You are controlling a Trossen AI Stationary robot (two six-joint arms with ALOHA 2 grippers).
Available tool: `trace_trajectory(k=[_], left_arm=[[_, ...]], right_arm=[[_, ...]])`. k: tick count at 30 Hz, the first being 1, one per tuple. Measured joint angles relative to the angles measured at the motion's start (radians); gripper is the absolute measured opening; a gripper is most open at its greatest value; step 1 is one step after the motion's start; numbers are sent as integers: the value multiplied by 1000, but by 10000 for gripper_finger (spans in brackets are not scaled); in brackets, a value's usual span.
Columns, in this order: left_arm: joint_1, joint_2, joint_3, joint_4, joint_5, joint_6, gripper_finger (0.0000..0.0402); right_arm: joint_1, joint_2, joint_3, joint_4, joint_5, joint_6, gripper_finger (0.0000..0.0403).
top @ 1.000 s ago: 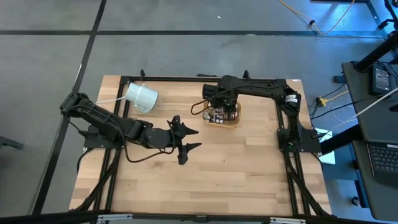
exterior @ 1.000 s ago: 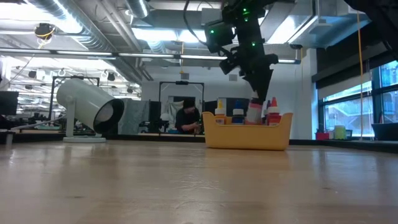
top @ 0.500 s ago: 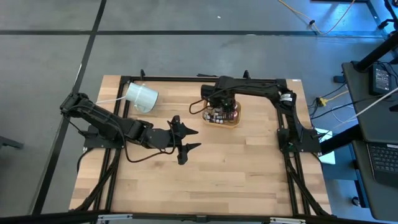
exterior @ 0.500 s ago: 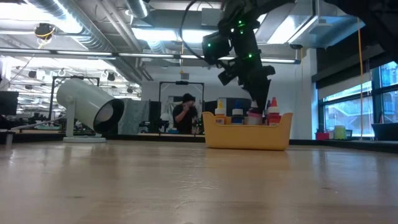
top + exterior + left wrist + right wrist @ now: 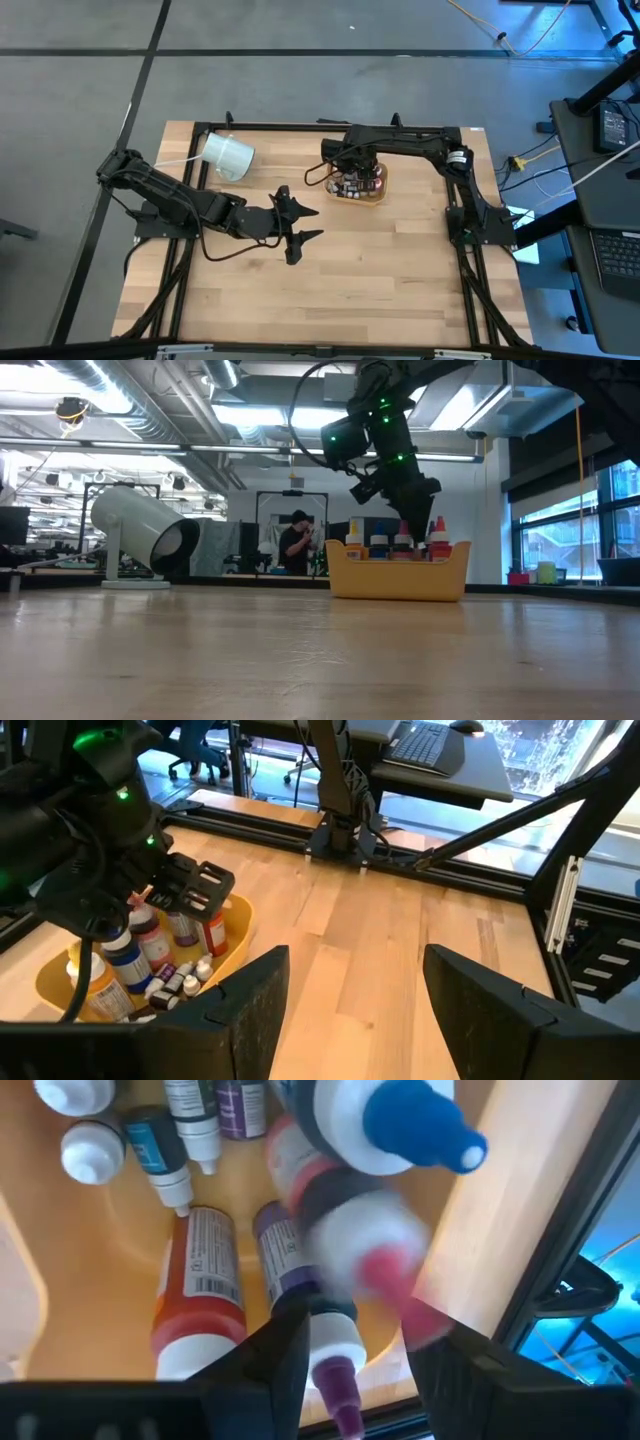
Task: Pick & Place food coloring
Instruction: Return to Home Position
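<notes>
Likely homing: right gripper (image 5: pixel 205 888), fingers parted and empty, hangs over yellow bin (image 5: pixel 400 582) of food coloring (image 5: pixel 150 945); left gripper (image 5: pixel 316 222), splayed empty, waits near bin; next, straight lift.

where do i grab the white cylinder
The cylinder lies on its side, mouth facing the table's middle, so probably grip the mouth's rim, one finger inside, one outside, coming from there. The open left gripper is nearest; the right gripper is over the bin.

The left arm (image 5: pixel 170 195) and right arm (image 5: pixel 412 138) are showing matte black, jointed links. The right one is trailing a looped black cable (image 5: pixel 310 173) and glowing with green lights (image 5: pixel 384 403), while the left gripper (image 5: pixel 355 960) is showing two broad, dark fingers (image 5: pixel 250 1010).
</notes>
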Motion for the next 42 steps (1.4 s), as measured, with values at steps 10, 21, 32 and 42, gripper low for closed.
trace_trajectory(k=[10,21,32,42], left_arm=[[0,0,0,0,0,0,226],[-1,0,-1,9,82,-18,226],[124,-209,-236,249,275,45,226],[157,-568,-635,477,227,27,226]], right_arm=[[0,-9,14,-51,46,51,162],[90,-272,62,27,-65,266,163],[381,-852,-430,621,-65,387,163],[578,-1334,-990,1001,-108,530,163]])
